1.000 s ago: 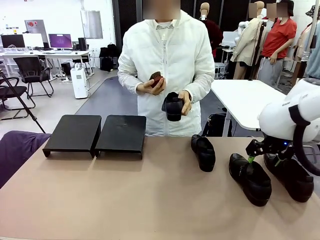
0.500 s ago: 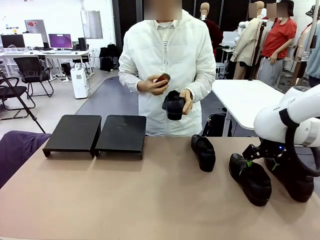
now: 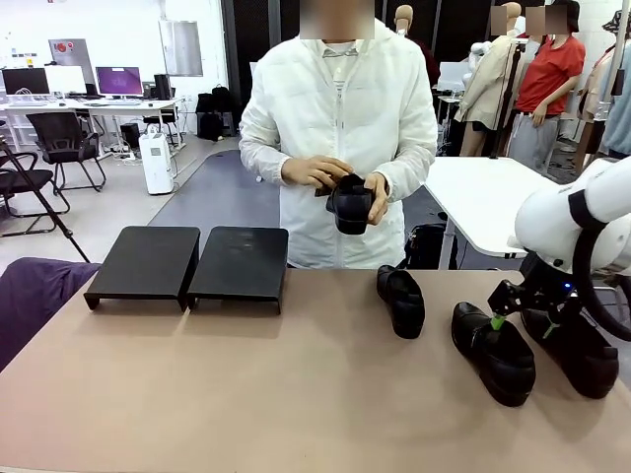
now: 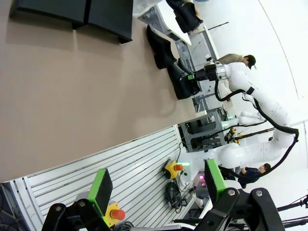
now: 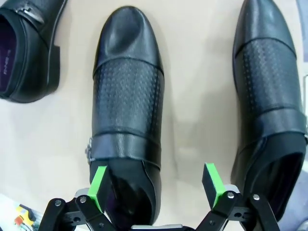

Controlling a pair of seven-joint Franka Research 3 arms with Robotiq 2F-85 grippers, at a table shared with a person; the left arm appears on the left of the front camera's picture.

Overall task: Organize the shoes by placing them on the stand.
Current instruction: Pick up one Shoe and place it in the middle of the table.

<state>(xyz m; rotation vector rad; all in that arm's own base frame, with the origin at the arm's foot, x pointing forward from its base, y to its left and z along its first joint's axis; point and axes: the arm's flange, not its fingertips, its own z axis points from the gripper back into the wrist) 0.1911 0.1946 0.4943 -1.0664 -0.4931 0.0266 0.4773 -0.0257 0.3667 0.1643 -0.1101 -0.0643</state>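
The shoe (image 5: 127,96) below the right gripper (image 5: 156,185), jaws apart, wants them centred over its heel, clear of its neighbour (image 5: 269,96), before closing

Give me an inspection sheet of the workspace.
Surface: tan tabletop, no spills seen.
Job's things: three shoes on the table's right; fourth shoe in the person's hands; stand far left, no shoe on it.
Clutter: purple fabric at the left edge.
Grippers: right gripper open, one pad over the middle shoe's opening; left gripper open, back from the shoes.
Cables: black cable along the right arm.
Surroundings: desks, monitors, office chairs behind.
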